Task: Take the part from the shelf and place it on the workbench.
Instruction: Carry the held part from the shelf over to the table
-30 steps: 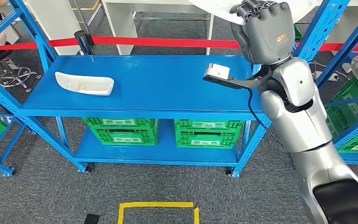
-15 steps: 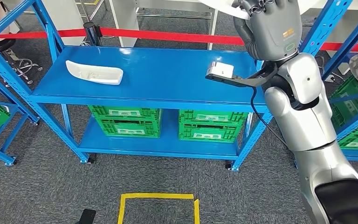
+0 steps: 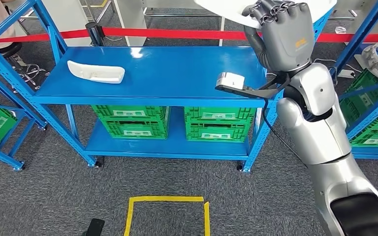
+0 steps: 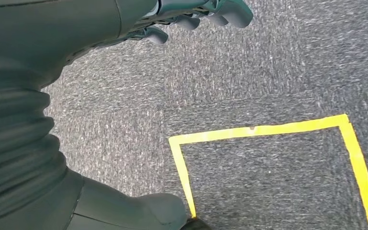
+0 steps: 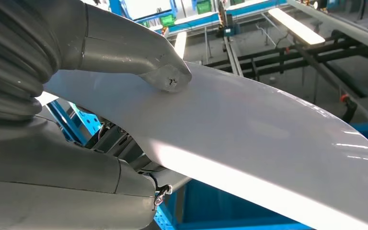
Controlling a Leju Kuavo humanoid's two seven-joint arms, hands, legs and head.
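Your right hand (image 3: pixel 278 30) was raised high in the head view, fingers curled over the edge of the white part (image 3: pixel 216 6), and the right wrist view showed the thick thumb (image 5: pixel 165 76) pressed flat on the part's smooth curved top, so the hand was clamped on it. The part jutted out to both sides of the fist, above the blue shelf (image 3: pixel 172 73), where a second white part (image 3: pixel 96 72) lay near the far left corner. Your left hand (image 4: pixel 196 14) hung down over the grey carpet (image 4: pixel 268 62) beside a yellow taped square (image 4: pixel 268 130); whether its fingers were apart or together, you could not tell. The risk, as I judged it: a glossy panel pinched at one edge could pivot or slip if you turned fast, or clip a blue upright (image 3: pixel 266 128).
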